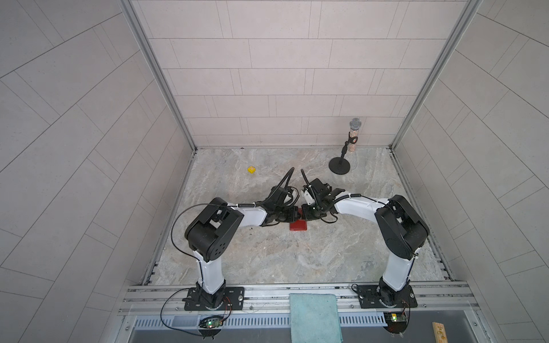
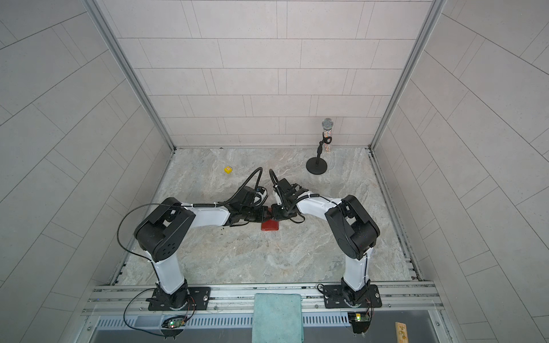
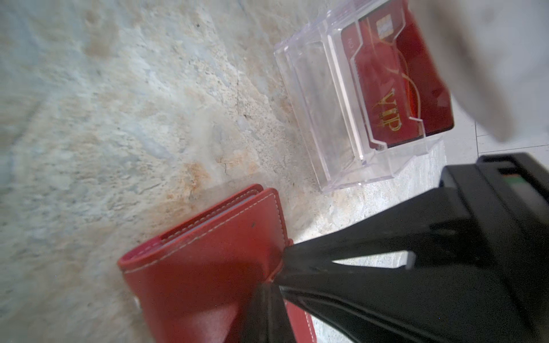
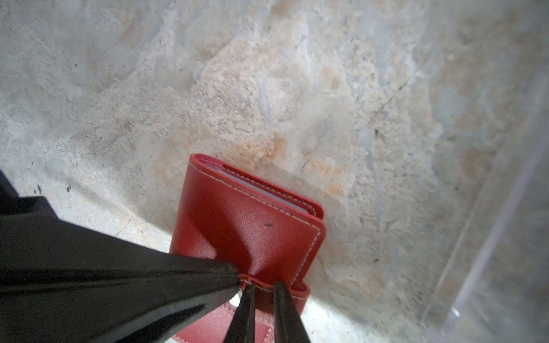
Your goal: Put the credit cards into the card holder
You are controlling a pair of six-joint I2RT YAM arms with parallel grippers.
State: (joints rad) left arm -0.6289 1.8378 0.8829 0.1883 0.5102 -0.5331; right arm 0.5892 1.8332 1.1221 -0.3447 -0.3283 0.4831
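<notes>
My two arms meet over the 12 o'clock edge of the red card holder (image 1: 298,226), which lies mid-table on the marble table (image 1: 267,261). The left arm reaches in from 9 o'clock and the right from 3. The left gripper (image 4: 234,274) has its fingers pressed together, tip against the cover's edge; I cannot tell whether leather is caught. The right gripper (image 4: 264,286) is a little open over the strap. A red credit card (image 3: 383,89) lettered VIP sits in a clear stand (image 3: 312,112) near the holder.
</notes>
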